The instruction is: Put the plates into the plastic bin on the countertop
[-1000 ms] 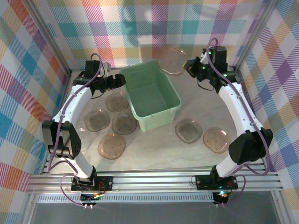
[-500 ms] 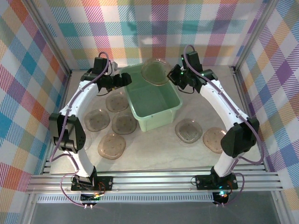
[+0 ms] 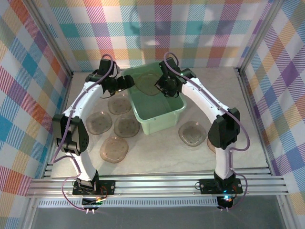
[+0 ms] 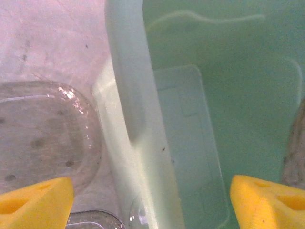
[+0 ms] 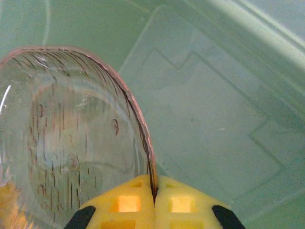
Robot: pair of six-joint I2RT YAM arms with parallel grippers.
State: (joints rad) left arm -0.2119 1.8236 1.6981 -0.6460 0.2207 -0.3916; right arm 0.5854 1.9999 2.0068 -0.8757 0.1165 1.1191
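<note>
- Held plate [image 5: 71, 138]: smoky translucent, tilted over the far-left inside of the plastic bin [image 3: 162, 119], above its floor.
- Right gripper [image 5: 153, 198]: clenched on that plate's rim.
- Bin stands mid-countertop [image 3: 157, 157], toward the far edge.
- Left gripper [image 4: 152, 202]: released, jaws wide, astride the bin's left wall, with one pad on the countertop side and the other over the inside.
- Four plates [image 3: 127, 126] lie flat left of the bin.
- One more plate [image 3: 192, 133] lies near the bin's near-right corner.

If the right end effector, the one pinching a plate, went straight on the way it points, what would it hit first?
Probably the bare floor of the bin: the right end effector, shut on the rim of the plate, points down into it. Depth is hard to judge.
</note>
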